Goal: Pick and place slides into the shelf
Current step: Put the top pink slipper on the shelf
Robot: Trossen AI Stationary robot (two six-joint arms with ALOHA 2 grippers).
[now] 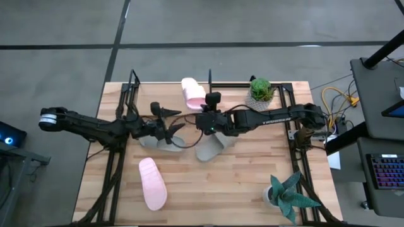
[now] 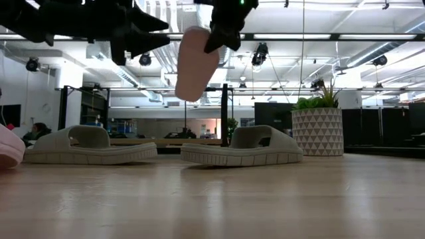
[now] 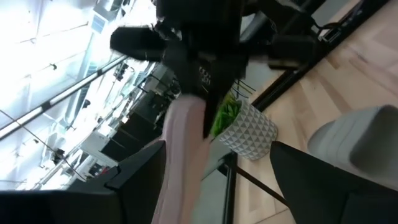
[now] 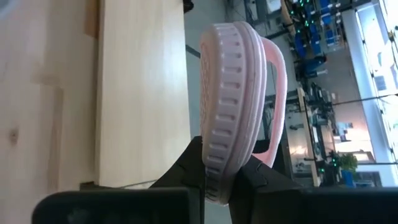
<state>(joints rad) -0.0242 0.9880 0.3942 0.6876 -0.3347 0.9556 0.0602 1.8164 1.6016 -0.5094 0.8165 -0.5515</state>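
Observation:
My right gripper (image 1: 209,104) is shut on a pale pink slide (image 1: 193,92) held in the air over the table's far middle, near the shelf's black upright (image 1: 210,77). The shelf's wooden board (image 2: 166,141) shows behind in the low view. My left gripper (image 1: 167,121) is open and empty above a grey-green slide (image 1: 158,144). That slide rests sole-down on the table. A second grey-green slide (image 1: 211,149) lies sole-down under the right arm. The other pink slide (image 1: 152,183) lies at the near left. My right gripper pinches one end of the pink slide's sole (image 4: 217,177) between its two fingers, across the sole's thickness. The slide is lifted clear of the table. It hangs tilted below the gripper (image 2: 196,63), with its ribbed sole to one side and its strap (image 4: 277,93) to the other.
A potted plant in a white patterned pot (image 1: 261,92) stands at the far right by the shelf frame. Another plant (image 1: 287,195) stands at the near right corner. Black frame rods (image 1: 118,135) run along both sides of the table.

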